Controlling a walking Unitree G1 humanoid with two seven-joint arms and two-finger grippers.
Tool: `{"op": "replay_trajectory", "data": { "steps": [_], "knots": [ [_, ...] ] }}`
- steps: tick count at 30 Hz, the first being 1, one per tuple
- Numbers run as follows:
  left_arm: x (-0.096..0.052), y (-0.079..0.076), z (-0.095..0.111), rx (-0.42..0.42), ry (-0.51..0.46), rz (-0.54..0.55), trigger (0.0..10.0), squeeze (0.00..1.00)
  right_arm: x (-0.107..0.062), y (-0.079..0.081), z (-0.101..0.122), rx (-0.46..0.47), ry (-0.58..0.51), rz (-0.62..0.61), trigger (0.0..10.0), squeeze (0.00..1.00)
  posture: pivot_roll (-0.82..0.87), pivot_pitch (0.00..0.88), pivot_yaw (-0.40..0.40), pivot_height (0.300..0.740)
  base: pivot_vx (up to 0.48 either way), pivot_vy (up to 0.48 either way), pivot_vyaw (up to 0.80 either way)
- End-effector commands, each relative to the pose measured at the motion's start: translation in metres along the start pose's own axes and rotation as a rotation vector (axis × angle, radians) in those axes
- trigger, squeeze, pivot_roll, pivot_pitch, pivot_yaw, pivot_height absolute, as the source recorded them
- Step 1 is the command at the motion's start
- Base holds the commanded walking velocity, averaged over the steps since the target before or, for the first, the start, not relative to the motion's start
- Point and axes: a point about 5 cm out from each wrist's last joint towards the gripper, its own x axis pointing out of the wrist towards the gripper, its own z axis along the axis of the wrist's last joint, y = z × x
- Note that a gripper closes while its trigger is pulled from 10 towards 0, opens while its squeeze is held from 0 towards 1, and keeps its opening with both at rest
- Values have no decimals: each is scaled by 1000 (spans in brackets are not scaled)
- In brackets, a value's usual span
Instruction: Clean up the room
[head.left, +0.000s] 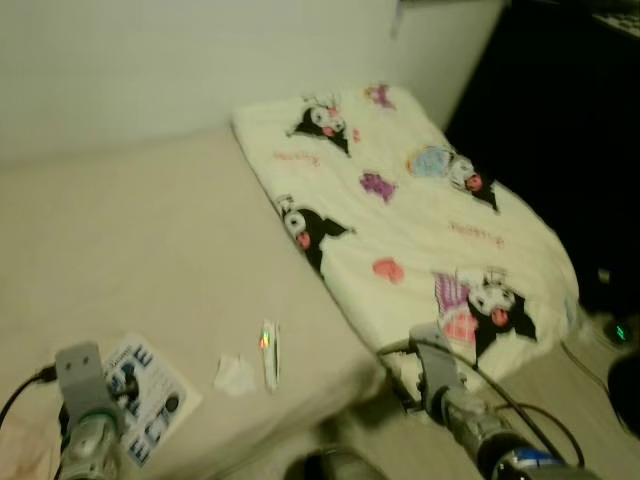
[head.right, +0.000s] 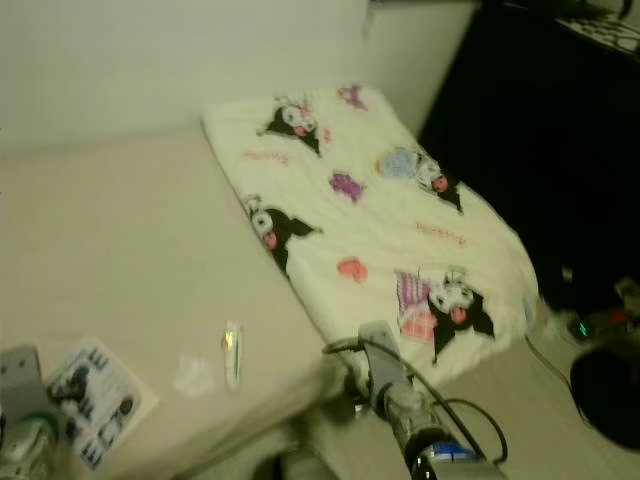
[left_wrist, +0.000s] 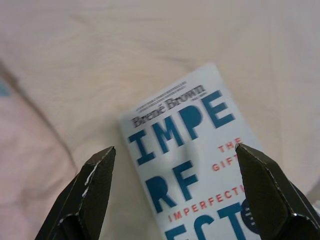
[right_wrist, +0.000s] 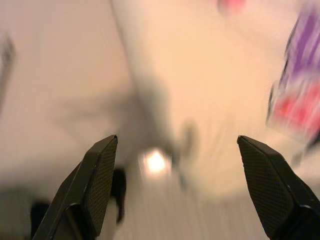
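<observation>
A bed (head.left: 130, 250) with a plain beige sheet takes up the left and middle of the scene, reaching back to a pale wall. On its right half lies a cream blanket (head.left: 420, 210) printed with black-and-white cartoon figures, pink hearts and purple shapes; it runs from the far wall toward the near right, where its corner hangs over the bed's edge.

On the near left of the bed lies a book (left_wrist: 200, 165) with a white cover and large blue letters, flat on the sheet. The left claw (left_wrist: 172, 155) hovers just above it, its two black fingers (left_wrist: 92, 190) spread wide on either side of the cover and not touching it. In the head views the left arm's silver wrist sits at the near left edge, beside the book.

To the right of the book, a small crumpled white scrap (head.left: 236, 374) rests on the sheet, and just beside that lies a thin pale stick-like object (head.left: 269, 352), too blurred to identify.

The right claw (right_wrist: 177, 150) is also open, fingers wide apart, held over the near edge of the bed where the blanket's corner drops off; its view is blurred. The right arm reaches in from the near right with a black cable (head.left: 520, 410) looped along it.

On the far right stands dark furniture (head.left: 560, 130), with a small green light (head.left: 620, 333) glowing on the floor near it.
</observation>
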Motion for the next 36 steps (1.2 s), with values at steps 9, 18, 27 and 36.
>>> {"op": "replay_trajectory", "data": {
  "steps": [9, 18, 27, 36],
  "knots": [
    [-5, -65, 18, -111, -67, -229, 10000, 0, 5, 4, 34, 18, -103, 43, 10000, 0, -115, 38, 0, 695, 0, 0, 0],
    [-19, -108, 27, -103, -143, -519, 10000, 0, 7, 30, 44, 55, -153, 203, 10000, 0, -123, 37, 11, 655, 0, 0, 0],
    [-11, -86, 29, -39, -181, -410, 10000, 0, 7, 24, 54, 59, -188, 199, 10000, 0, -113, 46, 7, 625, 0, 0, 0],
    [-14, -96, 40, -25, -246, -481, 10000, 0, 5, 21, 71, 108, -284, 235, 10000, 0, -118, 61, 13, 590, 0, 0, 0]
  ]
}}
